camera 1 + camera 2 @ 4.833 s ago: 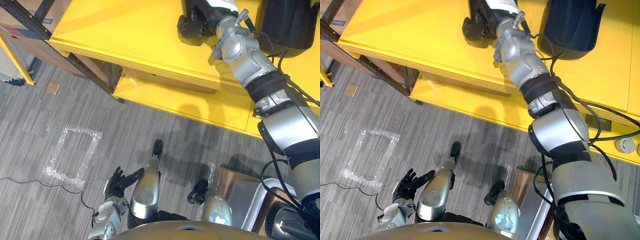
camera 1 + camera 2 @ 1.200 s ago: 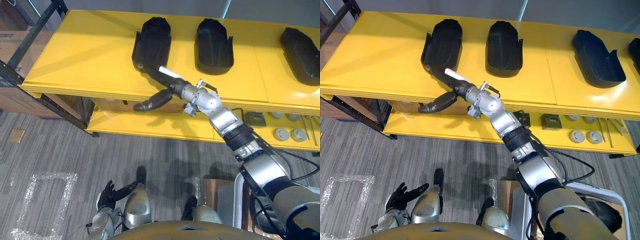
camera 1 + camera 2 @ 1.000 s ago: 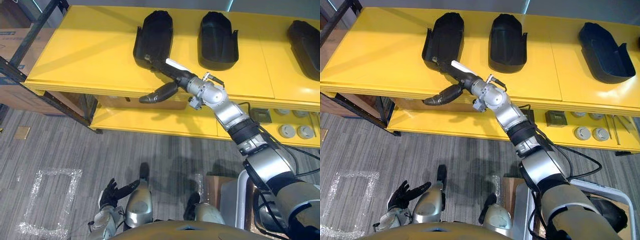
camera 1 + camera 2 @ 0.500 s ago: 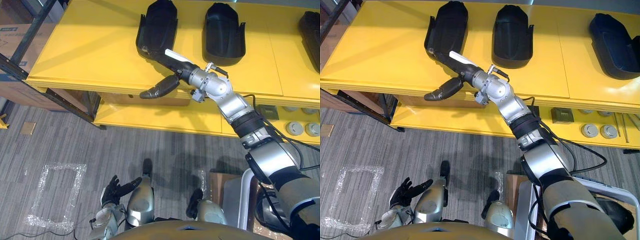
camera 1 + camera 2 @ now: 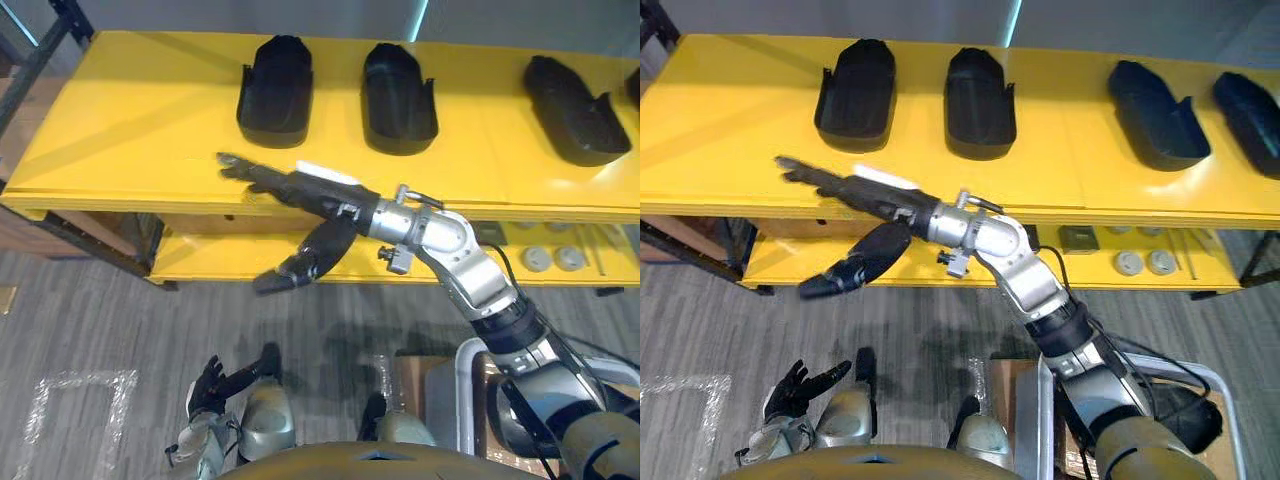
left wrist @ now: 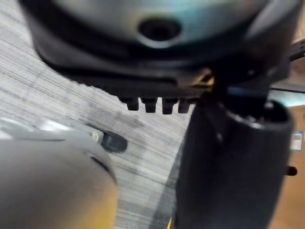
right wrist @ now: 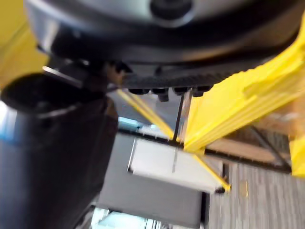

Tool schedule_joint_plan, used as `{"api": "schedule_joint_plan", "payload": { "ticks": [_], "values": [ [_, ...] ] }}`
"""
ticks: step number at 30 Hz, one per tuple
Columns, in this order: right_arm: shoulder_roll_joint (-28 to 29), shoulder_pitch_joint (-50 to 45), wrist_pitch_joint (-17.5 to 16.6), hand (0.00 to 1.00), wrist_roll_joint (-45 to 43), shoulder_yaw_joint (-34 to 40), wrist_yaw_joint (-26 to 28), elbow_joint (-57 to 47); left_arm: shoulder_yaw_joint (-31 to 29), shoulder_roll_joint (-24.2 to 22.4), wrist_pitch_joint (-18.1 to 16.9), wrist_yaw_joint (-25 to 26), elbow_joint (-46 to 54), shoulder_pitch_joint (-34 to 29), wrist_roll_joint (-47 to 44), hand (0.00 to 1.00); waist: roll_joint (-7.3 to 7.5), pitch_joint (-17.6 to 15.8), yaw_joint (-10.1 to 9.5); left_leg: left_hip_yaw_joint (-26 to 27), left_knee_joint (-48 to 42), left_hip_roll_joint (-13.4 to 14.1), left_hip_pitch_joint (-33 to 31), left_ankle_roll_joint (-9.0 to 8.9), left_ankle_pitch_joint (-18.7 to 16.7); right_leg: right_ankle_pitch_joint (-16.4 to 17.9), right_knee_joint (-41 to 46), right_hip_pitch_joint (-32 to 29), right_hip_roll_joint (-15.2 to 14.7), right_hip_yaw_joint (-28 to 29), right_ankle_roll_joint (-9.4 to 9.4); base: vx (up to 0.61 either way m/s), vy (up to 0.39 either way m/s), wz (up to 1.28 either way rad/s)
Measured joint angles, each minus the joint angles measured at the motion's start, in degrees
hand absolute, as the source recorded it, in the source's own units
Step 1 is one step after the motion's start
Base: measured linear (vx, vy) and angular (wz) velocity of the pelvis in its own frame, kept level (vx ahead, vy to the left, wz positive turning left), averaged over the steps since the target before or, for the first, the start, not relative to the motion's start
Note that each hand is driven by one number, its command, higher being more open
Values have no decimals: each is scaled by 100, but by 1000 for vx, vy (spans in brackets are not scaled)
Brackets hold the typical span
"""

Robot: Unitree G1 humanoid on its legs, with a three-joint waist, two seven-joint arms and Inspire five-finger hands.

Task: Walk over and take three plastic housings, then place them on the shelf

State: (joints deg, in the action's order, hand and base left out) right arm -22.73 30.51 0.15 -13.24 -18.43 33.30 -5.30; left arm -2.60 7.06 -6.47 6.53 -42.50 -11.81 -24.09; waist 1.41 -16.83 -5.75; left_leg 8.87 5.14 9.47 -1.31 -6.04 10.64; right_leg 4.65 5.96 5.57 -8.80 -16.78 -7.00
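Observation:
Several black plastic housings stand in a row on the yellow shelf (image 5: 130,130): a left one (image 5: 275,85), a middle one (image 5: 400,85) and, further right, another (image 5: 1150,100). My right hand (image 5: 320,195) stretches out flat over the shelf's front edge, a little in front of the left housing and apart from it. Its fingers (image 5: 805,172) are straight, its thumb (image 5: 855,265) hangs below the edge, and it holds nothing. My left hand (image 5: 205,385) hangs low over the floor, open and empty.
The lower shelf (image 5: 940,268) carries small round parts (image 5: 1140,263) and a dark block (image 5: 1077,238) at the right. A cardboard box (image 5: 410,375) and a grey bin (image 5: 465,395) stand on the floor at my right. A taped square (image 5: 70,410) marks the floor at the left.
The right hand has drawn back from the left housing's near end to the shelf's front edge and has opened. The camera has shifted, so more of the shelf's right side shows.

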Motion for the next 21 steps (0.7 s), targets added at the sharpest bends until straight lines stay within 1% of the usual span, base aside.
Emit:
{"api": "schedule_joint_plan", "payload": {
  "ticks": [1, 2, 3, 4, 6, 7, 9, 10, 11, 13, 14, 15, 18, 20, 21],
  "values": [
    [-2, -50, -23, 100, 82, 157, -47, 1, -1, -6, -4, 18, -5, 2, 0, 100, 1, 13, 20, 19, 0, -2, 18, -2, -3, -18, -31, 18, 1, 21, -3, -1, -3, -18],
    [-11, -69, -91, 100, 227, 389, -67, 4, -5, -7, -39, 61, -50, 1, 1, 100, 4, 21, 117, 38, 1, -1, 51, -6, -8, -42, -67, 54, 3, 43, -7, -25, -1, -16],
    [-23, -94, -203, 100, 415, 562, -76, 3, -6, -7, -84, 102, -162, 0, 1, 100, 1, 81, 162, 95, 2, 17, 82, -16, -22, -75, -118, 69, 18, 103, -2, -29, 1, -19],
    [-46, -125, -243, 100, 491, 607, -84, 3, -6, -8, -88, 120, -224, 0, -1, 100, -3, 133, 179, 130, 2, 20, 92, -18, -29, -88, -136, 66, 27, 134, 6, -20, 0, -21],
    [-300, -412, -343, 100, 760, 672, -142, 0, -9, -14, -100, 168, -425, -10, 0, 100, -8, 382, 272, 165, 2, 24, 111, -27, -46, -99, -176, 78, 53, 162, 15, 3, -10, -11],
    [-382, -515, -343, 100, 821, 679, -188, -2, -10, -15, -100, 168, -456, -12, 0, 100, -3, 428, 276, 172, 2, 30, 118, -29, -47, -106, -192, 88, 63, 167, 25, 13, -20, -6],
    [-575, -1009, -339, 100, 1027, 890, -470, -1, -32, -17, -111, 148, -490, -23, 4, 100, 6, 455, 276, 194, 2, 108, 185, -13, -102, -119, -214, 146, 111, 191, 41, -20, -40, -7],
    [-601, -1156, -339, 100, 1042, 980, -557, -1, -39, -17, -111, 141, -494, -28, 6, 100, 6, 458, 278, 199, 2, 110, 185, -18, -104, -122, -214, 140, 119, 200, 45, -54, -33, -9],
    [-624, -1441, -339, 100, 1057, 1222, -690, -1, -64, -18, -114, 129, -498, -65, 21, 100, 8, 463, 284, 232, 3, 112, 190, -46, -125, -128, -212, 118, 131, 242, 49, -47, -9, -12],
    [-625, -1822, -347, 100, 1049, 1582, -863, -1, -115, -18, -130, 77, -519, -212, 32, 100, 13, 523, 321, 339, 3, 117, 185, -47, -136, -150, -214, 39, 136, 353, 46, -18, 8, -25],
    [-625, -1968, -353, 100, 1045, 1750, -935, -1, -155, -19, -130, 53, -593, -265, 50, 100, 17, 532, 375, 374, 3, 117, 198, -49, -144, -155, -213, 32, 132, 391, 41, 2, 5, -30],
    [-625, -2110, -375, 100, 928, 1929, -1017, -2, -194, -18, -128, 43, -675, -378, 50, 100, 29, 553, 473, 439, 3, 118, 213, -51, -157, -159, -206, 0, 126, 454, 38, 5, 2, -24],
    [-624, -2395, -470, 100, 649, 2183, -1022, -152, -220, -17, -128, 21, -769, -442, 50, 100, 33, 568, 579, 555, 3, 127, 244, -51, -172, -181, -207, -50, 129, 576, 34, 11, 0, -22],
    [-606, -2620, -504, 100, 595, 2212, -1016, -400, -219, -14, -135, -10, -773, -431, 50, 100, 33, 569, 605, 600, 3, 127, 272, -47, -174, -182, -205, -49, 127, 616, 34, 14, -7, -10],
    [-584, -2746, -614, 100, 595, 2210, -1014, -509, -218, -10, -163, -37, -772, -408, 50, 100, 34, 570, 606, 608, 3, 127, 272, -47, -175, -182, -206, -55, 126, 622, 34, 12, -7, -6]
  ]
}}
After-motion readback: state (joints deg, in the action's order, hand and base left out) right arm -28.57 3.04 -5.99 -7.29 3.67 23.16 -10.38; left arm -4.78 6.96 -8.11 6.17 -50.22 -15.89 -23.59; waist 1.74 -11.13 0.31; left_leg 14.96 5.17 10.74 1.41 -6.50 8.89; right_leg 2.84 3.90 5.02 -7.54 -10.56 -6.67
